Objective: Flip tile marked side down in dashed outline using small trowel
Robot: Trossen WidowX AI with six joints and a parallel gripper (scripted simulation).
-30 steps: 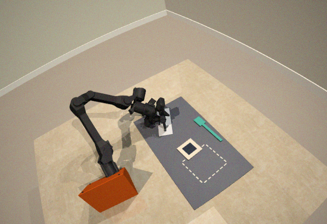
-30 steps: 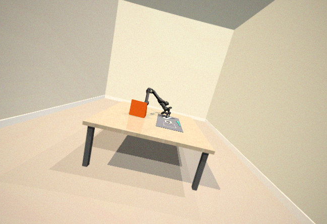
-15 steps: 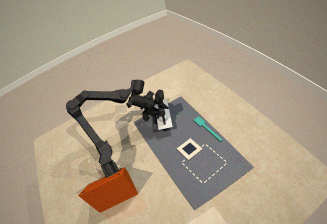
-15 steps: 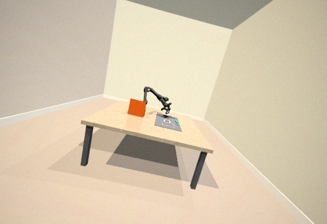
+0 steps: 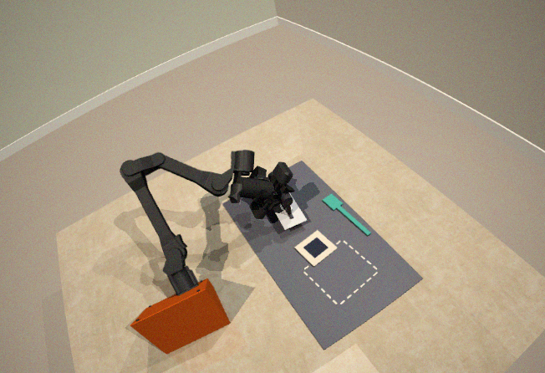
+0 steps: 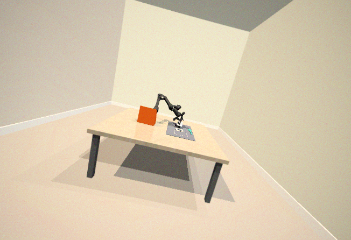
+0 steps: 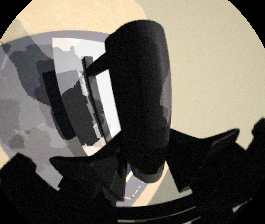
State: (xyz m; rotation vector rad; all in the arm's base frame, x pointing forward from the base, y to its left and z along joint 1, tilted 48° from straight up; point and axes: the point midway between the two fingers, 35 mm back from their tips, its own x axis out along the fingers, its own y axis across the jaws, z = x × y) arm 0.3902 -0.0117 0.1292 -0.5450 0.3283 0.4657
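Observation:
The trowel has a white blade [image 5: 298, 219] [image 6: 179, 124] and a thick black handle [image 7: 140, 90]. My gripper [image 5: 278, 196] [image 6: 180, 116] [image 7: 140, 127] is shut on that handle. The blade is tilted and casts a shadow on the back part of the mat [image 5: 396, 281] [image 6: 191, 138]; the gap beneath it is hard to judge. The tile [image 5: 315, 247] [image 6: 179, 129], cream with a dark square mark, lies flat with the mark facing up. It covers part of one side of the dashed outline [image 5: 339, 303], mostly outside it. The tile is in front of the blade, apart from it.
A teal spatula-like tool [image 5: 354, 219] [image 6: 190, 131] lies near the mat's right edge, beside the tile. The orange base block [image 5: 190, 320] [image 6: 147, 115] stands on the table [image 5: 471, 281] [image 6: 153, 136], left of the mat. A pale sheet or panel shows at the bottom edge of the top view.

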